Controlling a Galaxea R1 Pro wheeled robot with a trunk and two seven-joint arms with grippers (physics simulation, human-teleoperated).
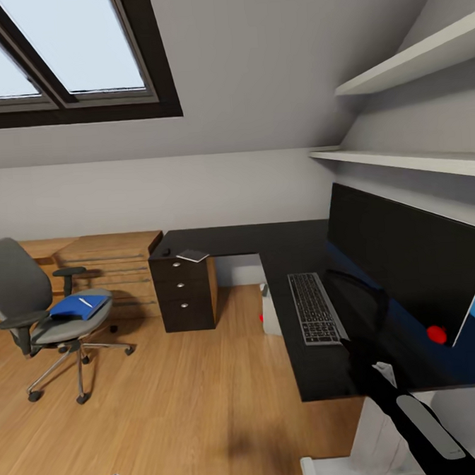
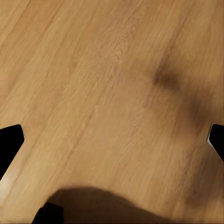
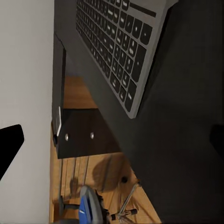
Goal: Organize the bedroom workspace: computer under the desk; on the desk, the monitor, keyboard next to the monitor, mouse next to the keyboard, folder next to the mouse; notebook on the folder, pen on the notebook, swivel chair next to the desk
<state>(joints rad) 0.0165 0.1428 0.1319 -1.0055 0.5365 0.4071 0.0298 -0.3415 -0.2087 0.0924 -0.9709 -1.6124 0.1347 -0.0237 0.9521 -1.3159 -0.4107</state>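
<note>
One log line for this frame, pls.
keyboard: on desk by monitor | folder: on swivel chair | left gripper: open, empty

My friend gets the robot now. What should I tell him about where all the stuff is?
Left gripper: open, empty, over bare wood floor.
Right gripper: open, empty, above the desk near the keyboard.
Done: monitor and keyboard side by side on the desk; computer under it.
On the desk's far corner: notebook and mouse, away from the keyboard.
Folder, with the pen on it, lies on the swivel chair, which stands away from the desk.
Left: move mouse, folder, notebook, pen, then the chair.
</note>
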